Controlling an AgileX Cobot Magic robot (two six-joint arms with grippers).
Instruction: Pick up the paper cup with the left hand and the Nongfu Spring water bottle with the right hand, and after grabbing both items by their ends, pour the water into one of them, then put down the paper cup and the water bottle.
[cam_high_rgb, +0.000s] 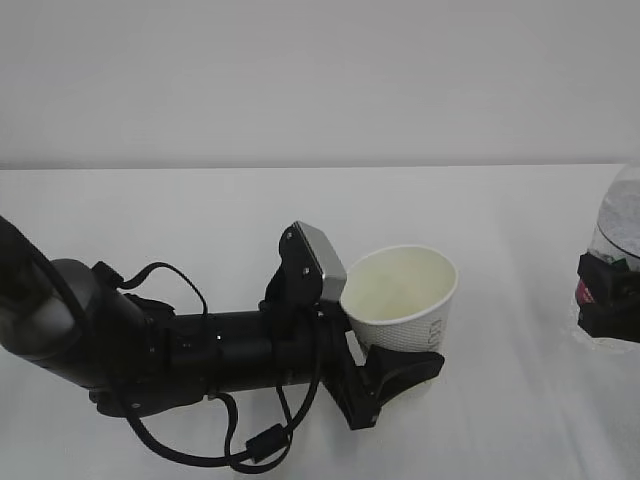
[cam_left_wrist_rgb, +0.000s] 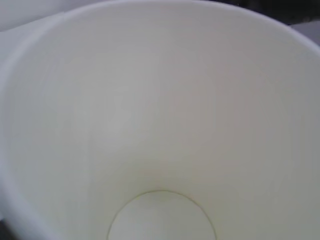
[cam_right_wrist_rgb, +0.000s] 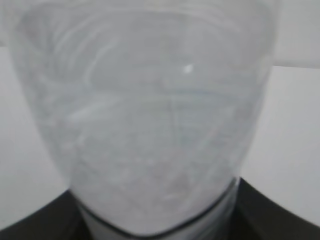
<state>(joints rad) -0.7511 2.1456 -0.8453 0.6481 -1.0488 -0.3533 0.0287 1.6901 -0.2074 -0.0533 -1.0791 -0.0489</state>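
Observation:
The white paper cup (cam_high_rgb: 405, 295) stands upright just off the table, mouth up. My left gripper (cam_high_rgb: 398, 358) is shut on its lower part, one black finger (cam_high_rgb: 412, 368) showing in front. In the left wrist view the cup's cream inside (cam_left_wrist_rgb: 160, 125) fills the frame and its round bottom looks dry. At the right edge, the clear Nongfu Spring water bottle (cam_high_rgb: 622, 215) is held by my right gripper (cam_high_rgb: 606, 295), across its red label. The bottle's hazy body (cam_right_wrist_rgb: 150, 110) fills the right wrist view, with dark fingers (cam_right_wrist_rgb: 30, 227) at the lower corners. I cannot make out any water.
The white table (cam_high_rgb: 200, 220) runs back to a pale wall. My left arm (cam_high_rgb: 150, 345), with its looping cables, lies low across the left front of the table. Open surface lies between the cup and the bottle.

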